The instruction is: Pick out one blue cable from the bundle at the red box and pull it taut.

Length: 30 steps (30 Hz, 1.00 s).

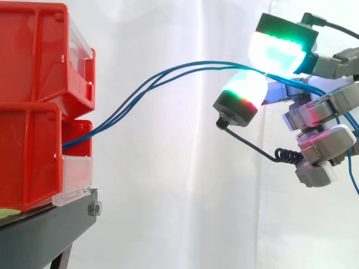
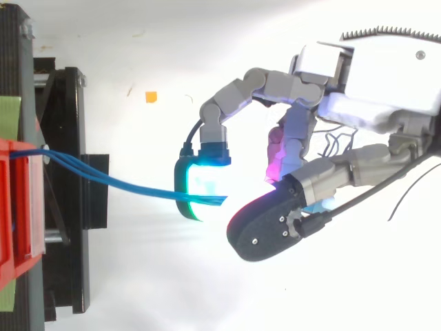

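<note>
- Red boxes [image 1: 33,106]: stacked on the black stand [image 1: 50,230] at left; the bundle leaves the front of the lower box.
- Hand [image 2: 372,89]: well to the right of the boxes, its fingers [image 1: 280,47] pinching the strands between two glowing pads.
- Blue cables [image 1: 168,75]: thin, light and springy (probably slippery). Several strands rise in a slack bow from box to pads, so one is best isolated near the pinch.

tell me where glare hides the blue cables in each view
Top view: glow from the fingertips blooms white around the robot hand, swallowing the blue cables past the cyan pad. Side view: the glow sits on the pads, so the cables trace clearly from the red bin to the pinch.
</note>
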### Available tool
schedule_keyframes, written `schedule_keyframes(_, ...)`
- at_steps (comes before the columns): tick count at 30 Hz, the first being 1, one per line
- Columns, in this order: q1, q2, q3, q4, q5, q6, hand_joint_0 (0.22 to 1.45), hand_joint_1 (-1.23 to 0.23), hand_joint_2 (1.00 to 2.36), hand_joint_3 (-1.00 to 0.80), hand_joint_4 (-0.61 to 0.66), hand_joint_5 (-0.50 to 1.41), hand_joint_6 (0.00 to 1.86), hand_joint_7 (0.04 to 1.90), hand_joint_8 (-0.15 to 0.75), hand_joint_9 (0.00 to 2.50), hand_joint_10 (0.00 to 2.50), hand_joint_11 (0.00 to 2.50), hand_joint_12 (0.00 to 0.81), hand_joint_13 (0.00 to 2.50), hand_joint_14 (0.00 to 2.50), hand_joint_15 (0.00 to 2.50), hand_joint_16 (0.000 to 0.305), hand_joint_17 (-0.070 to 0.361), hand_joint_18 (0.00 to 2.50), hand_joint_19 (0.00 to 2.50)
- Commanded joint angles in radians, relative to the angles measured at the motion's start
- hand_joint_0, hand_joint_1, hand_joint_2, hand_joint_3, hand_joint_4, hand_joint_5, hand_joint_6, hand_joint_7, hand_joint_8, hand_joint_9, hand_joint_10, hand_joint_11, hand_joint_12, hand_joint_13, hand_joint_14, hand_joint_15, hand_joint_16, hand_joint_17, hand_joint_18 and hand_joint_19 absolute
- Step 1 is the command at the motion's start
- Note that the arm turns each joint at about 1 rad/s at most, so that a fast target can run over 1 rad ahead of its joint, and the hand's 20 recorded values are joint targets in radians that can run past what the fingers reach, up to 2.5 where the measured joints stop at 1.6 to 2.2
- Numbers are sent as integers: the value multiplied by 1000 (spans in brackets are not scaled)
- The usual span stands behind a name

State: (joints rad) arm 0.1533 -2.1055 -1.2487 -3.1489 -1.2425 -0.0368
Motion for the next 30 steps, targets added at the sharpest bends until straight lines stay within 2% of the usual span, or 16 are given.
schedule_keyframes(1, -1, -1, 0, -3, 0, 0, 727, -954, 1000, -500, -307, -111, 920, 939, 176, 1667, 31, 1519, 337, 1333, 33, 987, 48, 108, 946, 864)
schedule_keyframes(17, 0, 1, 0, -5, 0, 3, 713, -1036, 1000, -500, -251, -106, 907, 931, 174, 1650, 33, 1512, 333, 1327, 36, 1000, 48, 108, 947, 864)
schedule_keyframes(30, 0, -1, 0, -5, 0, 3, 704, -997, 1000, -500, -245, -106, 905, 937, 171, 1647, 33, 1511, 334, 1334, 34, 1006, 48, 108, 950, 872)
